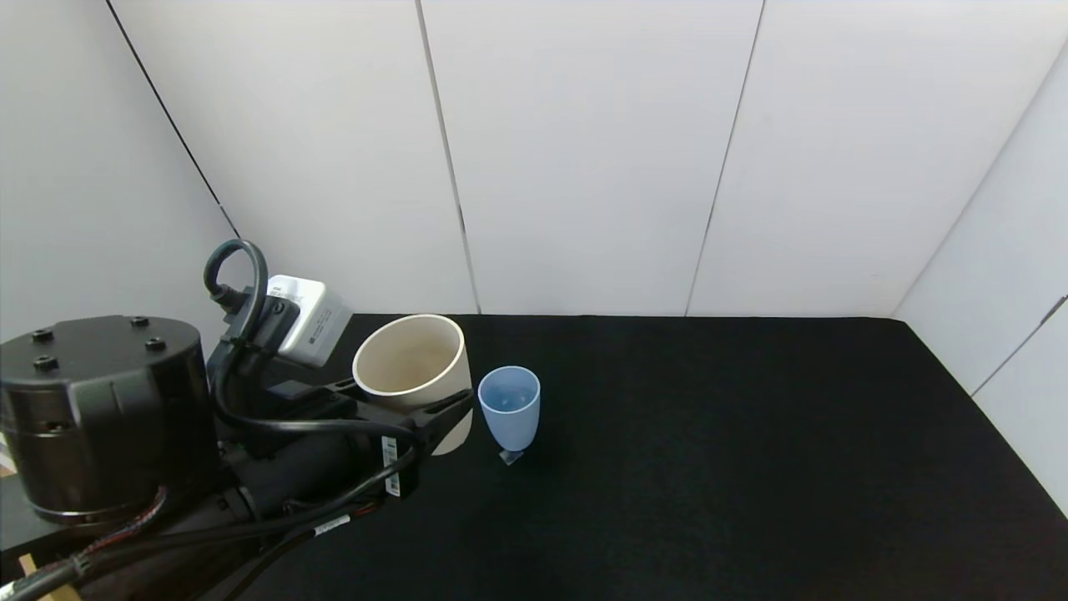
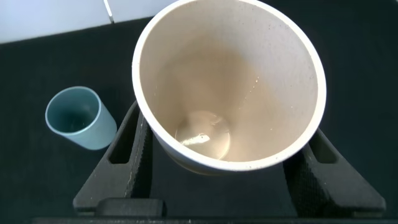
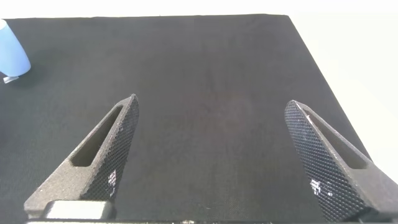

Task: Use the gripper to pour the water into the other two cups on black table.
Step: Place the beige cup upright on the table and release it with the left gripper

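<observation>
My left gripper (image 1: 409, 397) is shut on the cream-beige tumbler (image 1: 410, 363) at the left of the black table (image 1: 751, 434). In the left wrist view the fingers (image 2: 134, 140) press the tumbler's (image 2: 230, 81) sides, and a little water (image 2: 202, 138) lies in its bottom. The light blue cup (image 1: 510, 406) stands upright just right of the tumbler, apart from it; it also shows in the right wrist view (image 3: 11, 57). The teal-green cup (image 2: 81, 118) stands upright beside the left gripper in the left wrist view; in the head view it is hidden. My right gripper (image 3: 211, 162) is open and empty over bare cloth.
White wall panels (image 1: 584, 167) close off the table's back and right sides. The left arm's thick black body (image 1: 100, 417) and its cables fill the near left corner. Bare black cloth stretches across the middle and right of the table.
</observation>
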Controlling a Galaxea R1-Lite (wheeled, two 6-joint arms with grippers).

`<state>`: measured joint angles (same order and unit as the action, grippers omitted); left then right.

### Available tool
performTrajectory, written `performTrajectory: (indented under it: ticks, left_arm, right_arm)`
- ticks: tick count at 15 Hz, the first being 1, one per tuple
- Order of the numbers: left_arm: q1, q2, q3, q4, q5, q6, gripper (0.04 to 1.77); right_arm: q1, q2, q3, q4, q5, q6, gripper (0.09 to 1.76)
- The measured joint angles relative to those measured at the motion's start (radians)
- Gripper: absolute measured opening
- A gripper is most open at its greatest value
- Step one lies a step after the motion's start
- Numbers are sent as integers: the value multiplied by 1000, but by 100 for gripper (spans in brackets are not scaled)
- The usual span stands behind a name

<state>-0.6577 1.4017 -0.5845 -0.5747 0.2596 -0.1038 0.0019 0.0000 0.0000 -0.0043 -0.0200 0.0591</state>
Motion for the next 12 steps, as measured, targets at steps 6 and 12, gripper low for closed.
performTrajectory:
  ticks: [6, 12]
  left_arm:
    - [77, -5, -15, 0, -35, 1, 119]
    - [262, 142, -234, 5, -157, 13, 119]
  right_arm:
    - [0, 0, 0, 0, 0, 0, 171]
    - [0, 0, 0, 1, 0, 0, 171]
